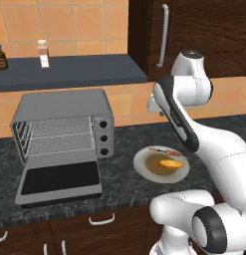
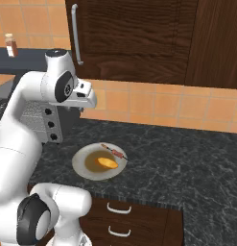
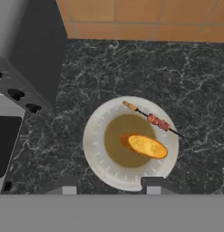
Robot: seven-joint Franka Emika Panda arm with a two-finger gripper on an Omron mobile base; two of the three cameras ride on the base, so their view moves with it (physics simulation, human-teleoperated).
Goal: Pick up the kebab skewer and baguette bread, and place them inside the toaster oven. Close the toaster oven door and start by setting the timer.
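the toaster oven (image 1: 62,124) is sitting on the dark counter with the toaster oven door (image 1: 60,180) lying folded down in front of it, racks bare. beside its knob panel the white plate (image 3: 97,149) is carrying both foods: the baguette bread (image 3: 147,146) is resting on the plate's brown centre, and the kebab skewer (image 3: 152,119) is lying across the plate's rim on the side away from the oven door, its long axis running slantwise, roughly parallel to the loaf. the gripper (image 3: 109,188) is hovering above the plate's near edge, so both foods are lying ahead of the fingertips (image 3: 69,188), which are standing a little apart and holding nothing.
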